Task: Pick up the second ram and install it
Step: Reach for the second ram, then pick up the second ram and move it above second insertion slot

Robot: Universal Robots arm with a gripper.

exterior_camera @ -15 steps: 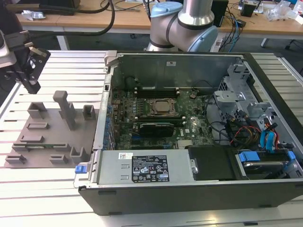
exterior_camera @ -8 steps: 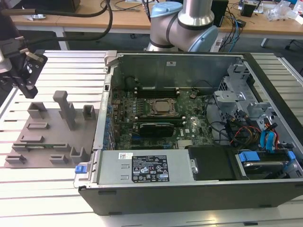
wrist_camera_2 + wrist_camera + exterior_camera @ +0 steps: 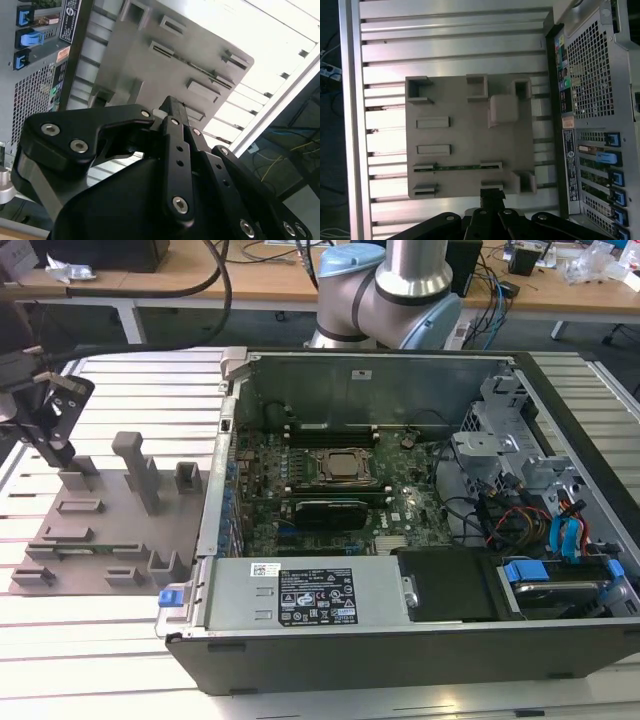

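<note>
Gripper (image 3: 62, 448) hangs at the exterior view's left, above the far end of the grey holder plate (image 3: 100, 575) and well apart from the open computer case (image 3: 400, 640). In both wrist views its black fingers (image 3: 172, 130) (image 3: 492, 197) sit pressed together with nothing seen between them, so it is closed and empty. In the first wrist view the ram (image 3: 457, 168), a thin green strip, stands on edge on the plate, its ends seated in 2 grey holder blocks (image 3: 422, 168). The fingertips are near it but not touching. Plate and case rest on a slatted metal table (image 3: 120, 660). The motherboard (image 3: 400, 510) lies exposed inside the case.
</note>
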